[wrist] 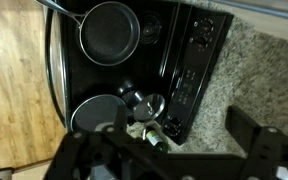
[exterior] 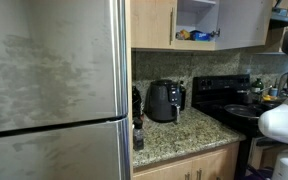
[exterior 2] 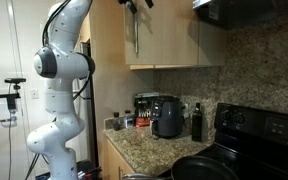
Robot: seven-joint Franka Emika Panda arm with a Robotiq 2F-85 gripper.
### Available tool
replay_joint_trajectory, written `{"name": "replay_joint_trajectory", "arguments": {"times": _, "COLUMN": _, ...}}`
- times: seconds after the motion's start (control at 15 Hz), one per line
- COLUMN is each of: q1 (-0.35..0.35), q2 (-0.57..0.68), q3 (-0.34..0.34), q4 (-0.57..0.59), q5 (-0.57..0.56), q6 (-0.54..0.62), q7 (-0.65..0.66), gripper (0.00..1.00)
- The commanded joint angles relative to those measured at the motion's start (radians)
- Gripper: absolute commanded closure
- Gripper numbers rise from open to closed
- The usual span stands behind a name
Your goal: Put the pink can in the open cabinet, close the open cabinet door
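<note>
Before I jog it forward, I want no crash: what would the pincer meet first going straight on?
Probably the black stove, about where a small shiny pot or lid sits. The open pincer points down at it in the wrist view, though depth is unclear.

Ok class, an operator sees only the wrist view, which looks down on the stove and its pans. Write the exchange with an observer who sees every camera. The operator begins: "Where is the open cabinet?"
Observer: The open cabinet is overhead, above the counter. Blue and yellow packets lie on its shelf.
Operator: What stands below it?
Observer: A black air fryer, a little to one side, on the counter between the steel fridge and the stove.
Operator: How high is my gripper?
Observer: The gripper is at the very top edge of an exterior view, up beside the upper cabinet doors. I cannot tell whether it is open.
</note>
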Motion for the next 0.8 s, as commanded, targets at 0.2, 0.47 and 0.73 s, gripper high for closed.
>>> {"name": "replay_joint_trajectory", "arguments": {"times": 0.2, "q1": 0.141, "q2": -0.089, "q3": 0.008, "q4": -0.019, "q5": 0.138, "q6": -0.057, "q7": -0.091, "gripper": 0.00}}
{"name": "replay_joint_trajectory", "arguments": {"times": 0.47, "q1": 0.299, "q2": -0.108, "q3": 0.006, "q4": -0.009, "q5": 0.151, "q6": -0.073, "q7": -0.128, "gripper": 0.00}}
{"name": "replay_joint_trajectory", "arguments": {"times": 0.73, "q1": 0.480, "q2": -0.108, "q3": 0.002, "q4": 0.009, "q5": 0.123, "q6": -0.069, "q7": -0.151, "gripper": 0.00}}
